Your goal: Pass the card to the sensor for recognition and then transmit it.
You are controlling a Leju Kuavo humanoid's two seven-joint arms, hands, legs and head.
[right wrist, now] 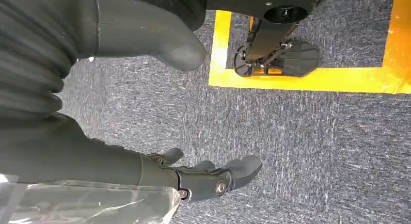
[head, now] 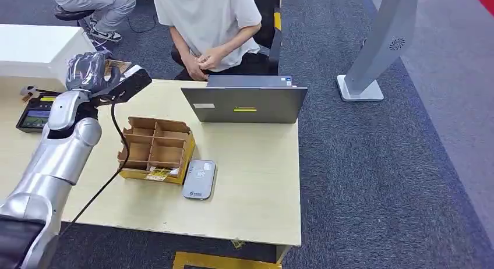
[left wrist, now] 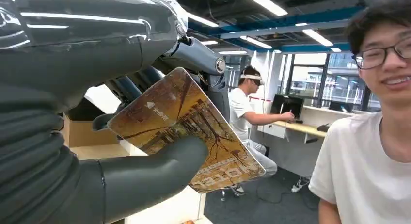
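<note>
Partly thumb-covered card [left wrist: 184,132] in left hand [head: 87,71]; no corner cropped.

Left hand [head: 87,71] raised, thumb and fingers [left wrist: 194,59] pinching card [left wrist: 186,127]; right hand [right wrist: 160,151] hanging, fingers apart.

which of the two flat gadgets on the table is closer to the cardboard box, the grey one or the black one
The grey card reader, lying right beside the divided cardboard box on its laptop-free front side. The black device sits apart, at the table's far left edge beyond the left arm.
</note>
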